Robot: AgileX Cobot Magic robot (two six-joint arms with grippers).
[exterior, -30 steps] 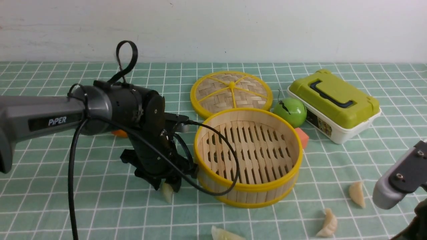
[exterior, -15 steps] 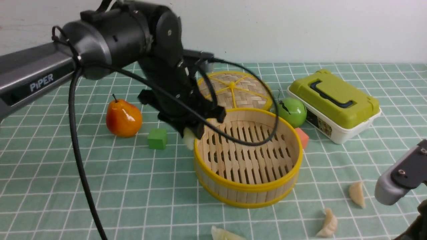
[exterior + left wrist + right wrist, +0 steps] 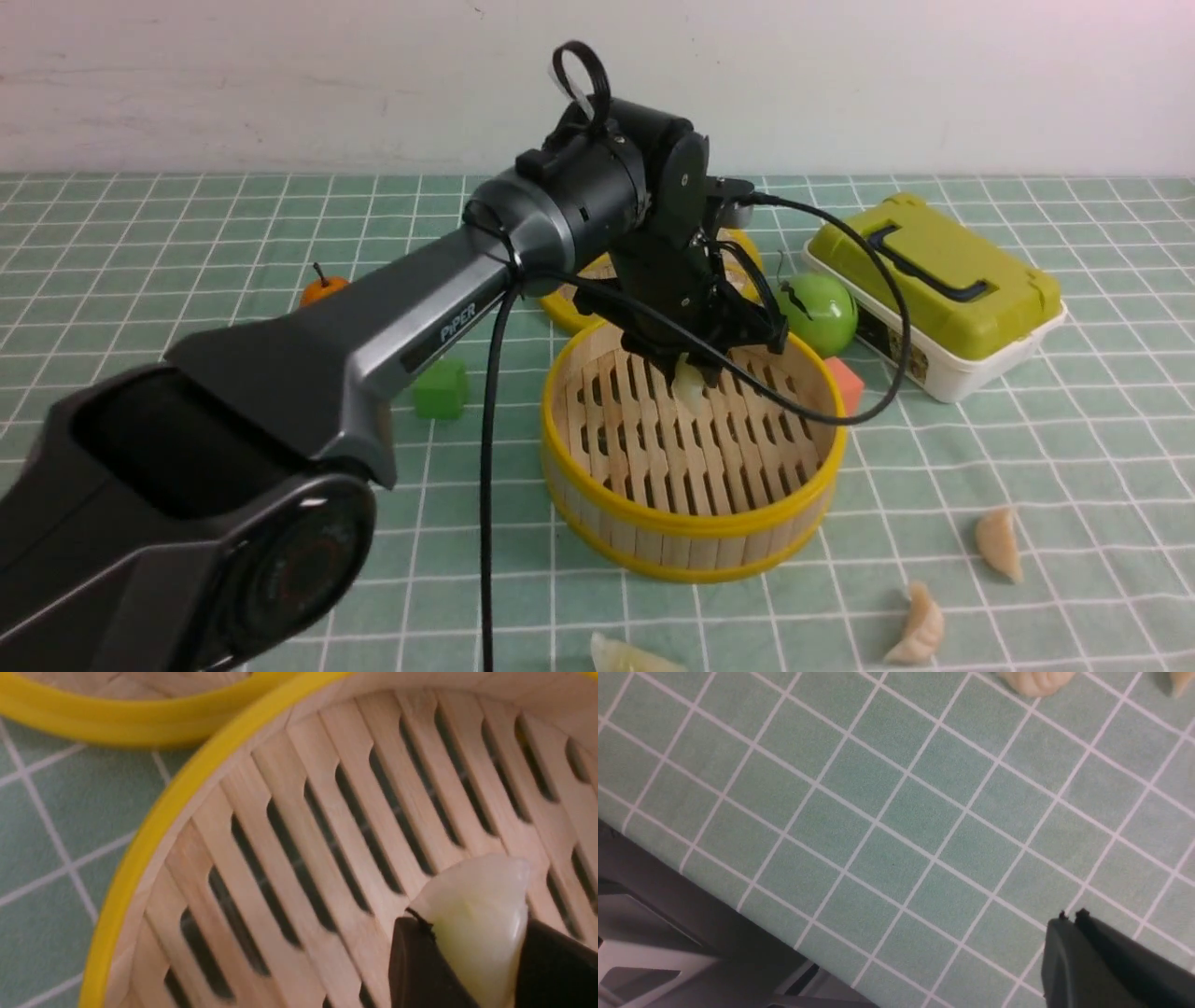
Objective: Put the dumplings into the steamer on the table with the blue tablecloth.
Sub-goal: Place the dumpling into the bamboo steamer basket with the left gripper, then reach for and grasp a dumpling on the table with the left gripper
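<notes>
The left end effector [image 3: 692, 375] is clenched on one dumpling [image 3: 473, 907], and its dark fingers press the two sides of this pale, translucent crescent. It hangs inside the steamer [image 3: 653, 546], over the farther half of the slatted floor, and I think it does not touch the slats yet. So the step in hand is the placing of the first dumpling; the next move calls for a small lowering and then a release, so that the light piece does not bounce on the hard bamboo. The steamer is a round basket of light wood with smooth yellow rims, and it stands about the middle of the worktop, on the blue tablecloth [image 3: 187, 233] with its white grid. A second dumpling [image 3: 999, 543] and a third dumpling [image 3: 920, 627], both pleated and soft-looking, lie toward the near right corner, and a fourth dumpling [image 3: 627, 658] lies at the near edge. The right end effector [image 3: 1070, 917] is shut on nothing, above bare cloth.
</notes>
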